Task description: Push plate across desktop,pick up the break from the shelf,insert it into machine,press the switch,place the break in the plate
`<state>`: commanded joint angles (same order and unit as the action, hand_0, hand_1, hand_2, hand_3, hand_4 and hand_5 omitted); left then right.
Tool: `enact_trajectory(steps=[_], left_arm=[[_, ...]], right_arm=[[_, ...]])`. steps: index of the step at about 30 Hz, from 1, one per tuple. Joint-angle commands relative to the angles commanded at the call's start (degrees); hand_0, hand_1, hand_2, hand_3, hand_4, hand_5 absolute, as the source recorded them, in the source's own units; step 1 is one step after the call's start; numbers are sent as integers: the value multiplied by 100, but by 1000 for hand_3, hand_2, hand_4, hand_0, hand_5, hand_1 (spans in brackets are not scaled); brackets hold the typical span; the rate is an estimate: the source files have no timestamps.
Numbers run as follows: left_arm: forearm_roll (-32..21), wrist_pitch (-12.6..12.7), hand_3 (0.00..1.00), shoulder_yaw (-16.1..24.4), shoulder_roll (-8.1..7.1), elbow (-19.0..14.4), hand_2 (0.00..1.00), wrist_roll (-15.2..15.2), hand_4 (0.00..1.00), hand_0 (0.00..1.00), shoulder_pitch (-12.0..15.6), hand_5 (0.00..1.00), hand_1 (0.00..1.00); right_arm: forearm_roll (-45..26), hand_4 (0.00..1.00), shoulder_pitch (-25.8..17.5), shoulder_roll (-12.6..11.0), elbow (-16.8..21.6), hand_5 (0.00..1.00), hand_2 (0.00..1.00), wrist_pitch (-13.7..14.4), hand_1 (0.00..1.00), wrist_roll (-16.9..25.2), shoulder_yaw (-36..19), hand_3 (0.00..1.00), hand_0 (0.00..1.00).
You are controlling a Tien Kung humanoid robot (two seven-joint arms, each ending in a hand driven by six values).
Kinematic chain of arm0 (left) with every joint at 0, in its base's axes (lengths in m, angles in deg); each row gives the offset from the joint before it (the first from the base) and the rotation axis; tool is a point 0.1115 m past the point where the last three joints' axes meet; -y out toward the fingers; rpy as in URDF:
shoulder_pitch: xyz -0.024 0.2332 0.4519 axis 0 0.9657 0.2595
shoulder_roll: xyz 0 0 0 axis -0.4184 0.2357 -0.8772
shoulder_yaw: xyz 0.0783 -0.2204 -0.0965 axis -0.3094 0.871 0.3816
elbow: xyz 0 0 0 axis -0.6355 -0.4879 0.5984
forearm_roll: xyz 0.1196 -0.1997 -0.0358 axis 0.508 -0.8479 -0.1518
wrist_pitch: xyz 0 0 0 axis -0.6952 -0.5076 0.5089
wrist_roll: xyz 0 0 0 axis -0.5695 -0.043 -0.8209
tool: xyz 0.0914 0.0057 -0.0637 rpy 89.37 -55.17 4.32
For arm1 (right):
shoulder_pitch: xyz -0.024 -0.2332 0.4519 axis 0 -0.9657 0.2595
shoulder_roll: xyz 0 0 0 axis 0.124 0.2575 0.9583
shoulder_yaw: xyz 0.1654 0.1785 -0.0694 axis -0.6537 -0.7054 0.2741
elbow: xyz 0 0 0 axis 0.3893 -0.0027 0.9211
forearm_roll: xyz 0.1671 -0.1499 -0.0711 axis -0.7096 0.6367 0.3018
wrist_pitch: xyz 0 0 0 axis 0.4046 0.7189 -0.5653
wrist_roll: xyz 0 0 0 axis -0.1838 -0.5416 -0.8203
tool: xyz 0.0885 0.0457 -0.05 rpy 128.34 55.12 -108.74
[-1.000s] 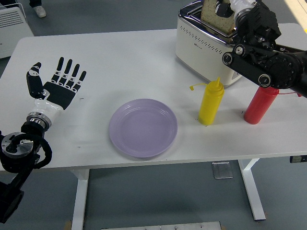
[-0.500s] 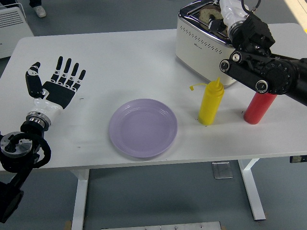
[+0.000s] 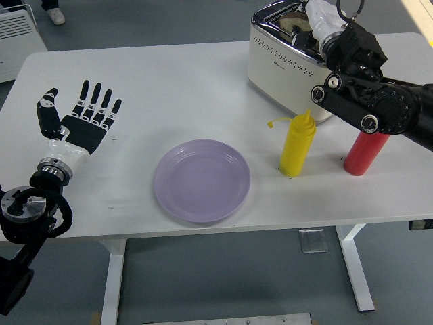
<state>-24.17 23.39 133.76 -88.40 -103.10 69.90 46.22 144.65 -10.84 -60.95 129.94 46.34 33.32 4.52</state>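
We see a white desk point(image 3: 183, 74) carrying, in descending size, the items below.

Toaster point(image 3: 284, 57): a cream machine with a chrome top, standing at the desk's far right corner. A slice of bread point(image 3: 295, 21) sits low in its slot, only the top edge showing; this is the task's piece.

Right arm point(image 3: 379, 101): black, entering from the right edge and reaching over the far right corner to the toaster's top. The right hand point(image 3: 323, 20) is over the slot beside the bread; we cannot tell whether its fingers are closed or spread, nor whether they touch the slice.

Plate point(image 3: 201, 180): lilac, round, resting near the middle of the desk's near edge, nothing on it.

Left arm point(image 3: 30, 210): it enters at the lower left corner and reaches over the desk's left edge. The left hand point(image 3: 81, 122) is held above the desk, palm up, with all five fingers extended and spread, grasping nothing.

Yellow squeeze bottle point(image 3: 298, 143): upright, in front of the toaster and to the right of the plate, apart from both.

Red squeeze bottle point(image 3: 367, 152): upright near the desk's right edge, right of the yellow one; its upper part is hidden behind the right arm.
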Motion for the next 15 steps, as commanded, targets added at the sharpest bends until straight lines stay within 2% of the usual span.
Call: enact_trajectory(steps=[4,5,15], left_arm=[[-2,3,707,-4,2,2,736,-4,572,822,3,998,760],[-3,3,706,-4,3,3,735,-5,637,823,3,998,760],[6,23,706,-11,6,4,733,-26,643,822,12,998,760]], right_arm=[[22,468,-7,-6,7,52,756,-25,750,6,-11,706,635],[24,472,-9,-8,9,57,762,-31,758,6,-14,713,651],[78,496,-15,-58,60,61,768,-162,760,28,-147,719,658]])
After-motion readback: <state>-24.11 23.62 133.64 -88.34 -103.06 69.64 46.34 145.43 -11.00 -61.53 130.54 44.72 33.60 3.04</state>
